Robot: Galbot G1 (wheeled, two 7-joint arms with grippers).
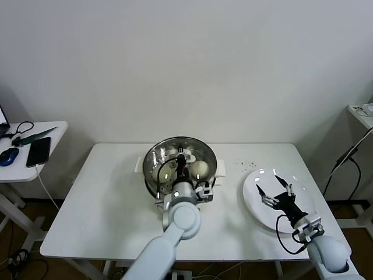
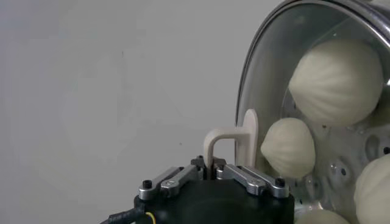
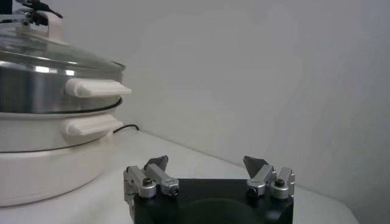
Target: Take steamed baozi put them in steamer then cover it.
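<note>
- Head view: lid (image 1: 180, 162) sits on steamer (image 1: 152, 175) at table (image 1: 99, 204) centre; left gripper (image 1: 182, 158) above it, clamped on the lid handle. Right gripper (image 1: 278, 186) over plate (image 1: 256, 204), jaws spread, empty.
- Left wrist view: handle (image 2: 234, 141) pinched between fingers; baozi (image 2: 335, 82) under glass.
- Right wrist view: steamer (image 3: 49, 91) well apart from spread fingers (image 3: 157, 170).

Head camera looks down at the table (image 1: 105, 198); left wrist camera sits close against the cover (image 2: 274, 73); right wrist camera, seemingly low, faces the steamer (image 3: 49, 85) sideways.
</note>
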